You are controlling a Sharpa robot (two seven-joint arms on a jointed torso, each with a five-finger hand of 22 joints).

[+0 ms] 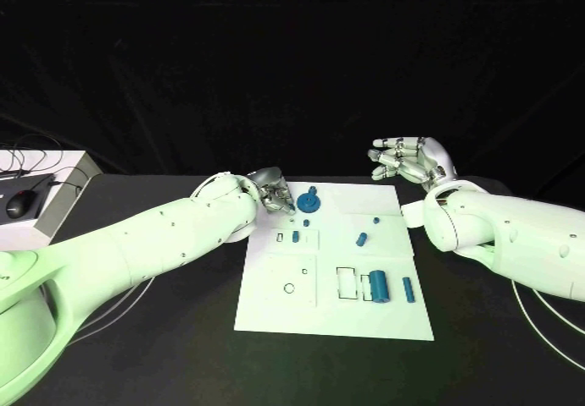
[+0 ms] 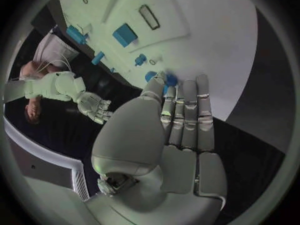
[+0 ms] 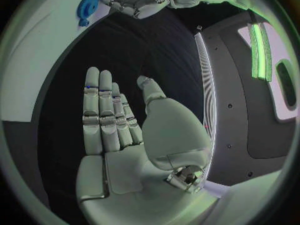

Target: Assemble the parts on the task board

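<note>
One flat white task board (image 1: 275, 304), rectangular and matte, is laid at frame centre on the black table (image 1: 159, 355). About eight small blue plastic parts are counted on it, among them one toothed gear (image 1: 309, 202) at its upper edge and one cylinder (image 1: 379, 285) at lower right. The left hand (image 1: 270, 193), silver and jointed, is set beside the gear; whether anything is gripped cannot be told. The right hand (image 1: 408, 158) is raised at upper right, fingers apart, nothing held.

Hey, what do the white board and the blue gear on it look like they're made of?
The board looks like matte white plastic or coated sheet: flat, thin, even in tone, without glare. The gear looks like matte blue plastic, perhaps printed: solid uniform colour, no metallic shine. Neither can be told for certain.
</note>
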